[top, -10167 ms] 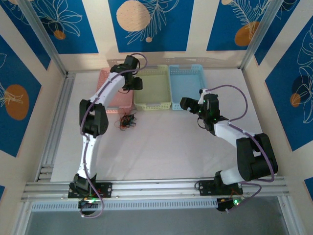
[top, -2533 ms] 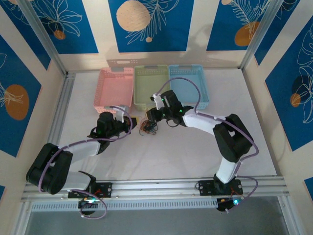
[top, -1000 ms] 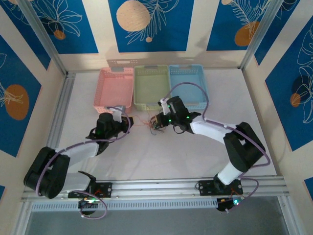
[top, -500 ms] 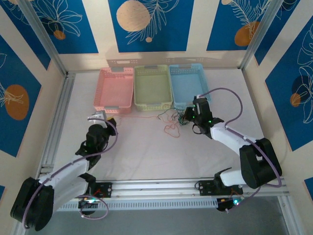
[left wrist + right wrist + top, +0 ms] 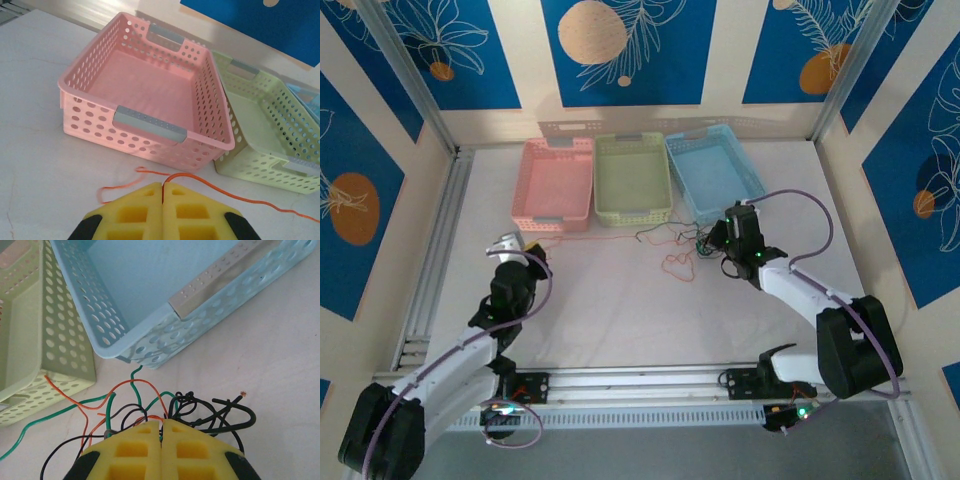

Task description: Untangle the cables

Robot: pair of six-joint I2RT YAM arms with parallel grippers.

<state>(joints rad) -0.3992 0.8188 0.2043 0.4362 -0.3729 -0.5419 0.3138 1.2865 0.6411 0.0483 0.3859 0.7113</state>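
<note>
Right wrist, bottom centre: your right gripper point(image 5: 161, 427) has its pads together, pinching the cables point(image 5: 210, 412). Left gripper point(image 5: 162, 187) pads clamp the orange strand point(image 5: 215, 189).

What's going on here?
A robot is untangling a knot of black, green and orange wires. Its right gripper is shut on the knot. Its left gripper is shut on one orange wire, which stretches toward the knot in front of a pink basket, a green basket and a blue basket.
</note>
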